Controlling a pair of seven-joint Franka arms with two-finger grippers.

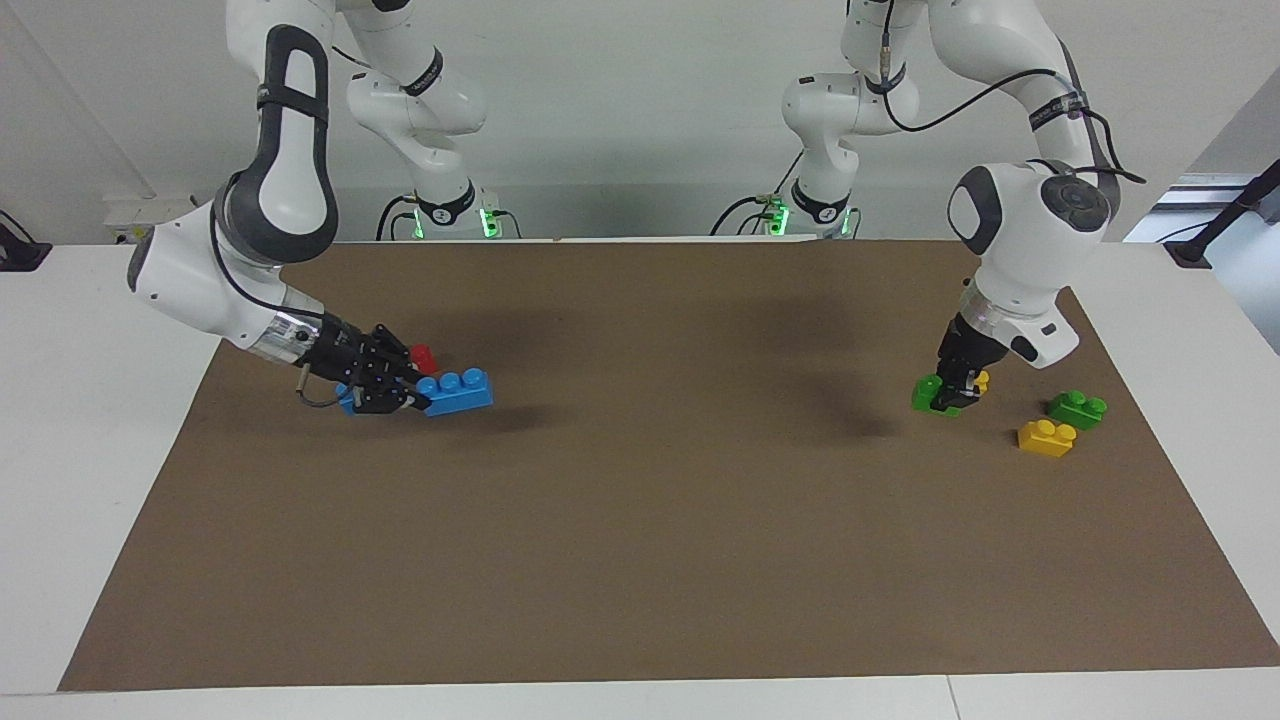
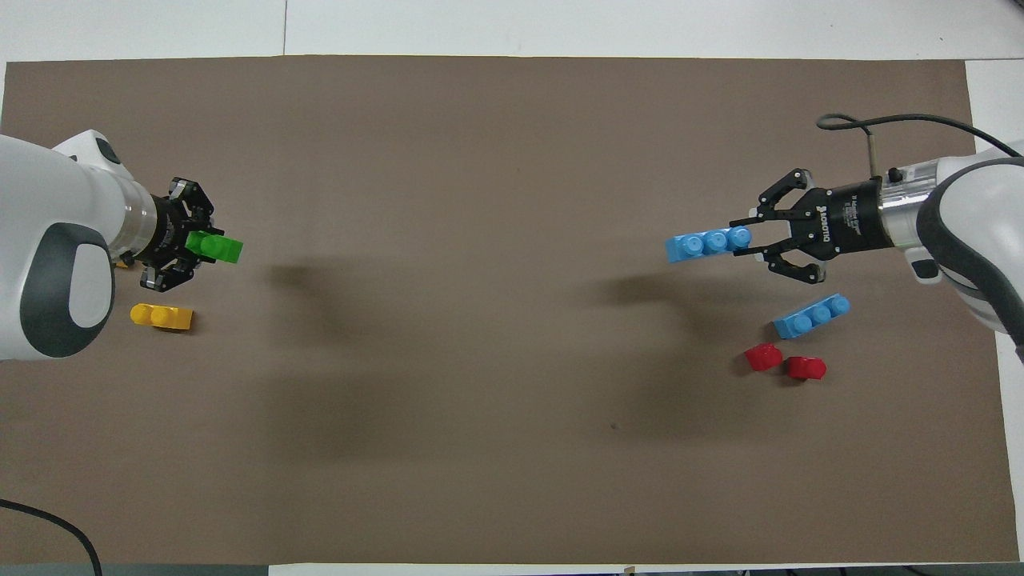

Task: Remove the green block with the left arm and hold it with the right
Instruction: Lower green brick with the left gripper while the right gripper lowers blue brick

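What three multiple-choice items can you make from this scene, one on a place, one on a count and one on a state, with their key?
1. Where do the red bricks lie?
A. toward the right arm's end
B. toward the left arm's end
C. midway between the arms

2. How many studs has the blue brick in the right gripper?
A. two
B. three
C. four

3. What does the left gripper hold?
A. a red brick
B. nothing
C. the green block

Key:
1 A: they lie close to the right gripper.
2 B: three round studs show from overhead.
3 C: the green block sits in that gripper's grasp.
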